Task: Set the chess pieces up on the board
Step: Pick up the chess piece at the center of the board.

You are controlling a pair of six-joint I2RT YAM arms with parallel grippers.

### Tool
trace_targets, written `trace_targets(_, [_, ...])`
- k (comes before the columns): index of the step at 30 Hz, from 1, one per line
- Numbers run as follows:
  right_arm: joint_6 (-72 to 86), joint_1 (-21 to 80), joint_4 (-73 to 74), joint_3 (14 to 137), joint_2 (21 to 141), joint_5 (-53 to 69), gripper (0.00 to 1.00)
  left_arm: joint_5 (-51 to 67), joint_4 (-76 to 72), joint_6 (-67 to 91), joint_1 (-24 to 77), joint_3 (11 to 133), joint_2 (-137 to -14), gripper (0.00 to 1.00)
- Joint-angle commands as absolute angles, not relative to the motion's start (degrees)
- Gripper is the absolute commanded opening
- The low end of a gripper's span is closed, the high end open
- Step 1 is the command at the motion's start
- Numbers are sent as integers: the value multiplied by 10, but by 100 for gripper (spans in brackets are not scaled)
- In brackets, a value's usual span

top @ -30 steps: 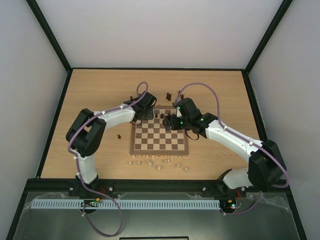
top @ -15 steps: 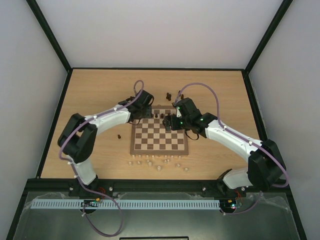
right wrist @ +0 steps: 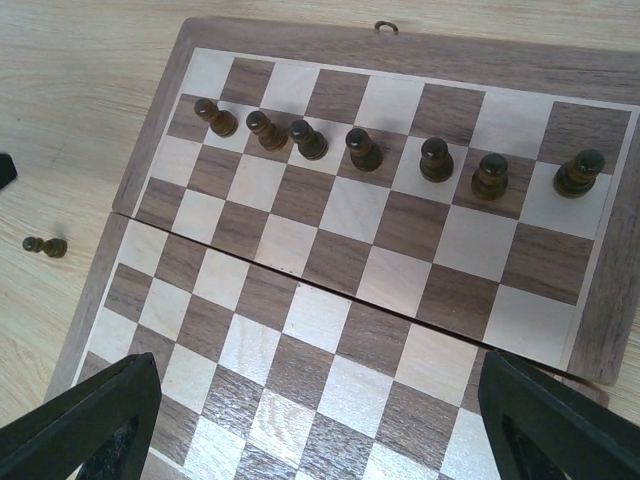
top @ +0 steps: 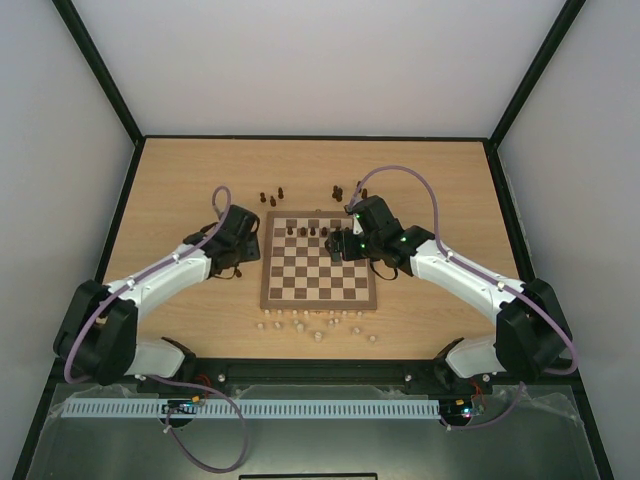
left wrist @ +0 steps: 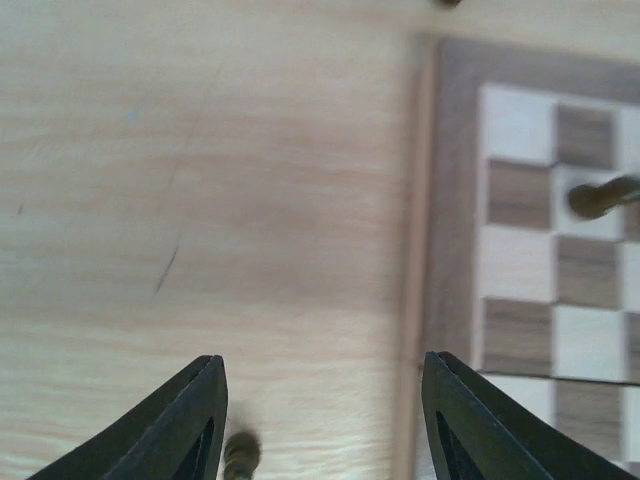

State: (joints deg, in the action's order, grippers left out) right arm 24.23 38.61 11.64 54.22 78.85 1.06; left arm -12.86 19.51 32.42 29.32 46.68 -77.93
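Observation:
The board (top: 319,262) lies mid-table. Several dark chess pieces (right wrist: 362,150) stand in one row on its second far rank. My left gripper (top: 248,250) hangs over bare table just left of the board, open with nothing between its fingers (left wrist: 325,358). A dark piece (left wrist: 240,455) shows on the table beside its left finger; in the right wrist view it stands upright. My right gripper (top: 345,246) hovers open over the board's squares (right wrist: 320,430), holding nothing.
More dark pieces stand loose on the table behind the board, at the left (top: 271,196) and the right (top: 338,192). Pale pieces (top: 318,324) are scattered along the board's near edge. The left arm stretches across the table's left side.
My left gripper went from shut to open and swung away from the board's far left corner to the table on its left, uncovering dark pieces there. The right arm stayed put.

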Motion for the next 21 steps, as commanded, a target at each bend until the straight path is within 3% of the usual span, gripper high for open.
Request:
trace_targets(1, [243, 387, 115, 533, 779, 18, 88, -128, 201, 351, 287, 433, -775, 56])
trace_targets(21, [243, 387, 113, 530, 779, 26, 88, -157, 173, 373, 280, 362, -789, 30])
